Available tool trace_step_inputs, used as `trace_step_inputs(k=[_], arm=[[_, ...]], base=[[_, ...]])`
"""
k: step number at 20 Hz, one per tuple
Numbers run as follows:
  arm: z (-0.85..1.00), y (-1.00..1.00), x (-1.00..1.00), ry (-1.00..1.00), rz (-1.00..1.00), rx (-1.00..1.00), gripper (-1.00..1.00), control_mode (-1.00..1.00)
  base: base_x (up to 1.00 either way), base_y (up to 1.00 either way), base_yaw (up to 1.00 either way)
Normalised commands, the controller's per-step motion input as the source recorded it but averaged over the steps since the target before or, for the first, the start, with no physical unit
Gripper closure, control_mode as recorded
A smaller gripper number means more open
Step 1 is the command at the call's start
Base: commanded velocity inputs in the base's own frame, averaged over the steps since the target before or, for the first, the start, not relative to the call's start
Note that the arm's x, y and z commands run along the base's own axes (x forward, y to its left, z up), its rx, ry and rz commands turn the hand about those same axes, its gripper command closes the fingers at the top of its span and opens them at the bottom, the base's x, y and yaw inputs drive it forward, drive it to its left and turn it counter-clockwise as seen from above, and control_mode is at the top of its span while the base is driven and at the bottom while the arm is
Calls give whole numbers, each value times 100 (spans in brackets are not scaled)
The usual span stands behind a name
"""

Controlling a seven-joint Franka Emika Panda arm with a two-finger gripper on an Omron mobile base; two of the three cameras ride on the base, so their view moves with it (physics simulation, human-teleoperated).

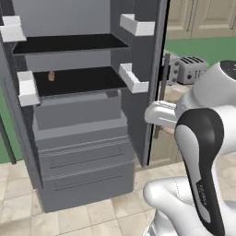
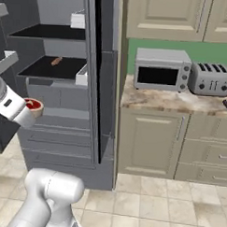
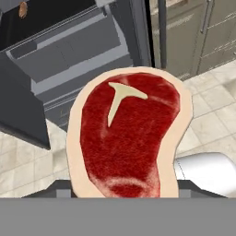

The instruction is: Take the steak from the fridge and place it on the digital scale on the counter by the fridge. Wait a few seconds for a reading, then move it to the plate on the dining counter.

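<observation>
The pincer (image 2: 35,108) is pinching the steak (image 3: 126,136), holding it clear of the open fridge (image 1: 83,152) and above the tiled floor (image 3: 212,110). The hand view is showing the steak's red face and tan fat rim close up. The right base view is showing, well off to the pincer's right, the worktop (image 2: 172,101) carrying a microwave (image 2: 161,70) and toaster (image 2: 210,78).
</observation>
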Motion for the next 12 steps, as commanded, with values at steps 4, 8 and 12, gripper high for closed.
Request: trace_step_inputs(k=[4, 8, 12], arm=[[0, 0, 0, 0, 0, 0, 100, 100], [0, 0, 0, 0, 0, 0, 100, 100], [0, 0, 0, 0, 0, 0, 100, 100]], base=[[2, -99, -23], [12, -100, -22], [22, -100, -18]])
